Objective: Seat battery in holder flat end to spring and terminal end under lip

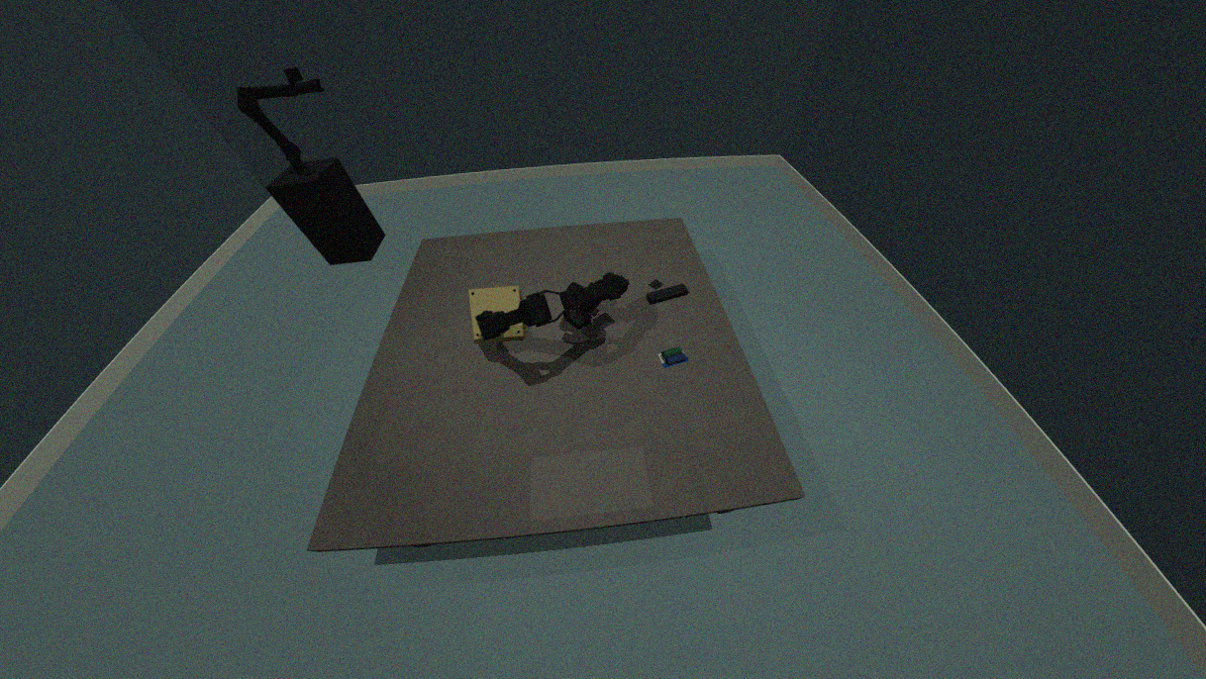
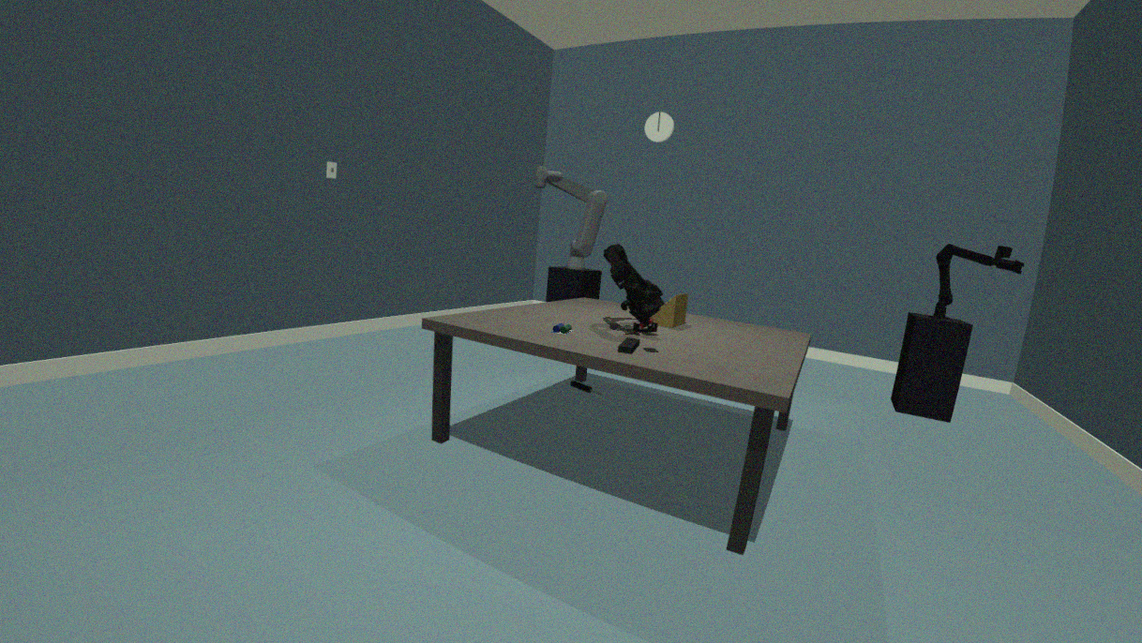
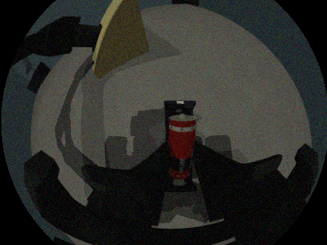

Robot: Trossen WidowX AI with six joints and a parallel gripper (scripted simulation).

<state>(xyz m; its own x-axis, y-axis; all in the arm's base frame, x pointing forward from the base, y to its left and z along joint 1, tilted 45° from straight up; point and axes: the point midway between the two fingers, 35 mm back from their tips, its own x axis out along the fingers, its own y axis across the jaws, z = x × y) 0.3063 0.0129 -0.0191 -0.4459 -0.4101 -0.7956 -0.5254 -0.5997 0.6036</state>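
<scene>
The end effector [image 1: 580, 317] [image 2: 643, 321] [image 3: 180, 145] was pinching the red battery [image 2: 649, 323] [image 3: 182, 140] between its fingers, low over the surface [image 1: 472, 438] [image 2: 719, 351] [image 3: 233, 71]. In the wrist view the battery lay in line with the black holder [image 2: 638, 328] [image 3: 180, 103], its nubbed terminal end toward the holder's far end wall, which carried a small pale patch. The battery covered much of the holder from there, so whether it touched the holder's floor, the spring or the lip could not be told. It had not been let go.

The arm [image 1: 530, 310] [image 2: 629, 279] [image 3: 54, 37] rose from beside the yellow wedge-shaped block [image 1: 493, 299] [image 2: 677, 309] [image 3: 123, 43] and bent down to the holder. From overhead, the arm's dark parts crossed in front of part of the block, and the battery could not be made out.

Elsewhere on the surface, well apart from the holder, lay a black bar [image 1: 667, 294] [image 2: 628, 345] with a small dark flat piece [image 1: 655, 284] [image 2: 651, 350] near it. A blue item [image 1: 674, 359] [image 2: 557, 328] and a green item [image 1: 671, 350] [image 2: 565, 328] sat side by side. Off the surface, another black arm [image 1: 274, 131] [image 2: 945, 279] stood on a dark pedestal [image 1: 329, 211] [image 2: 930, 367].
</scene>
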